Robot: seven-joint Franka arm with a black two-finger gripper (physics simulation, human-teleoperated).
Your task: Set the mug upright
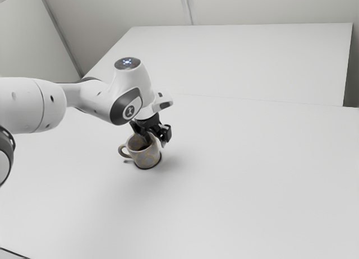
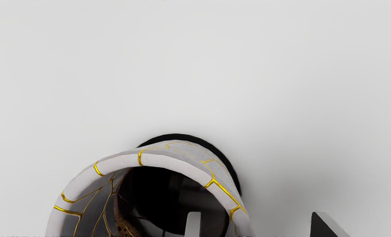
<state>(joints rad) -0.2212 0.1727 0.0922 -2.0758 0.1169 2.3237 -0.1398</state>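
Beneath the hand point(image 1: 156, 142) (fingers point(image 2: 325, 227) apart), the mug point(image 1: 147, 157).

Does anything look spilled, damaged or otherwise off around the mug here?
I see no spill. The mug has gold, crack-like lines across its rim and walls; they could pass for damage but look decorative. The open hand straddles the mug's wall, which doesn't look odd.

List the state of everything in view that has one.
Mug: upright on its base on the table, mouth up, dark inside.
Mug handle: toward the exterior view's left, free of the fingers.
Gripper: open, one finger in the mug's mouth, the other outside; wall between them, not clamped.
Arm: extended over the table, hand above the mug.
Indicator on the arm: lit, bluish white.
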